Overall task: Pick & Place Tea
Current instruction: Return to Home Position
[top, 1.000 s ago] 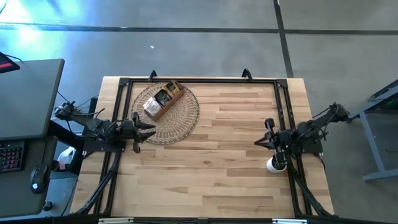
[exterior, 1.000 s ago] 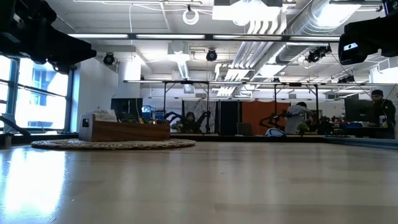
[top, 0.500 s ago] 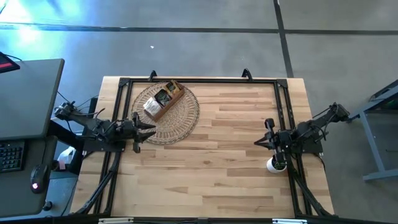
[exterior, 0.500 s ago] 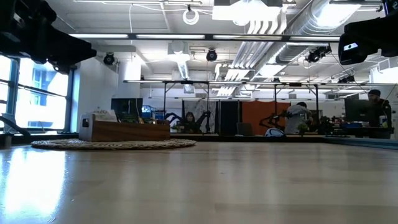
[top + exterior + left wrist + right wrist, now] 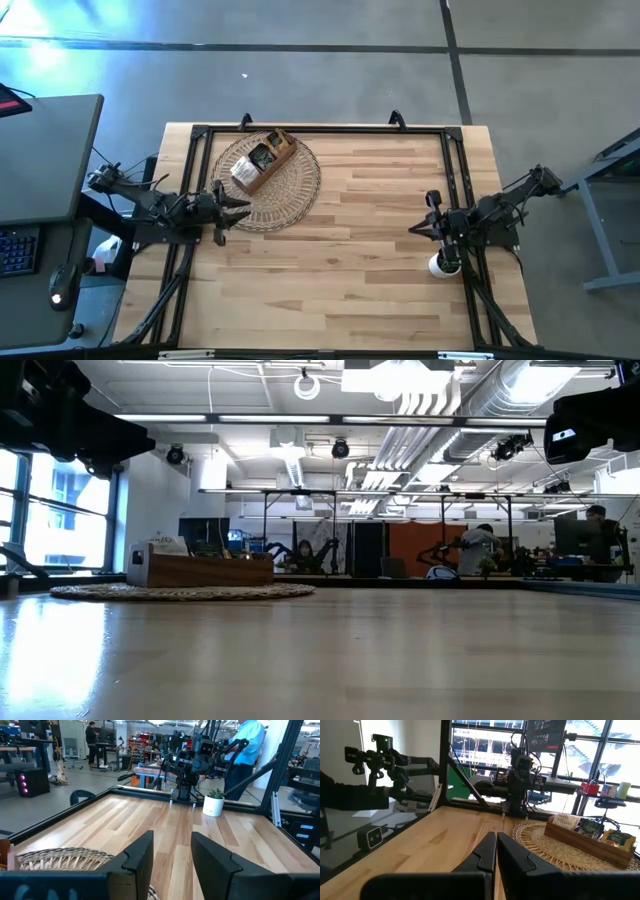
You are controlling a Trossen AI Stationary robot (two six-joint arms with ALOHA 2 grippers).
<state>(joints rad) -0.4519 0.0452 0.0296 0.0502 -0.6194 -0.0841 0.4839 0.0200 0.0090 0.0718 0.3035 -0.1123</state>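
The tea sachets stand in a brown wooden box on a round woven mat at the table's far left; some are dark with green print, some white. My left gripper is open and hovers over the mat's near-left rim, pointing toward the table's right; its fingers frame bare table. My right gripper is shut and hovers near the table's right edge, pointing left, far from the box. In the low view the box rests on the mat.
A small white pot with a plant stands by the right arm's base, also seen in the left wrist view. A black frame runs along the table's far and side edges. Bare wood lies between the arms. People show in the room beyond.
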